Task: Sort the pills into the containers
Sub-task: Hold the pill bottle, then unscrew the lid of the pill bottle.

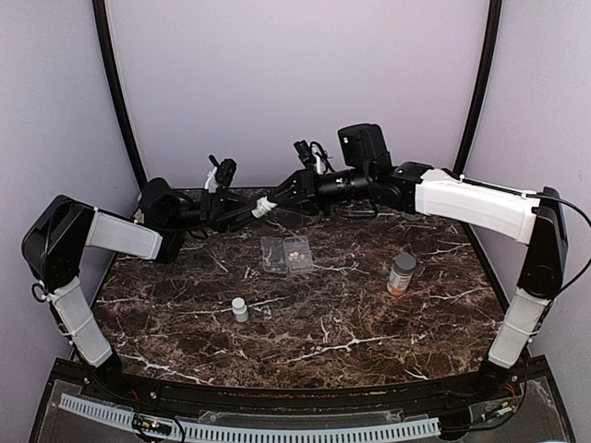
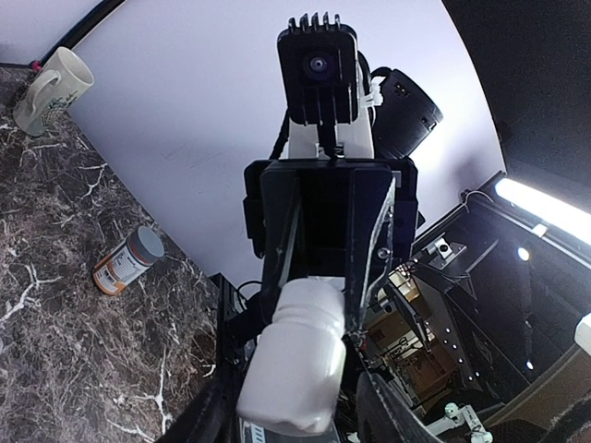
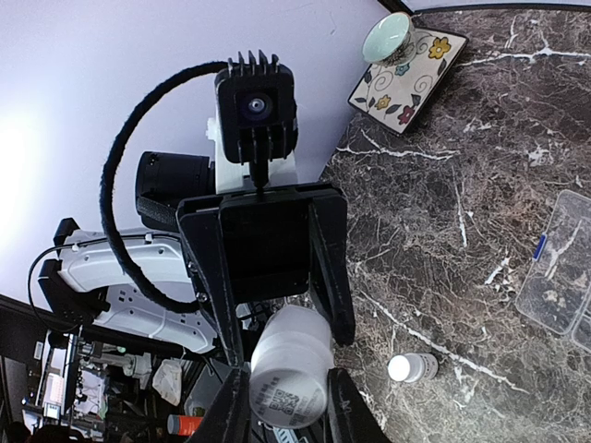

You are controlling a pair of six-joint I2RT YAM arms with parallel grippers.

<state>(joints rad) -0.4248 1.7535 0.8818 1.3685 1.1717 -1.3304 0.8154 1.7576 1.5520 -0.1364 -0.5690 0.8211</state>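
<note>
Pinching white bottle (image 1: 263, 207): right fingers (image 3: 233, 411); left fingers (image 3: 334, 277) straddle it, grip unclear; pill box (image 1: 272, 255), orange bottle (image 1: 401, 274) below.

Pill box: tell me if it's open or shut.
Open. The pill box lies spread as two clear halves side by side, with pills showing in one.

surface (image 1: 351, 314): dark brown stone look, white veins, polished, slight sheen. pill box (image 1: 285, 254): clear glossy plastic. pills (image 1: 295, 251): pale, matt. white bottle (image 2: 295, 355): smooth white plastic, satin finish, printed label on side. orange bottle (image 1: 401, 277): translucent plastic, matt grey cap. left end effector (image 2: 295, 415), right end effector (image 3: 286, 406): matt black plastic. mug (image 2: 51, 89): glazed ceramic, glossy.
</note>
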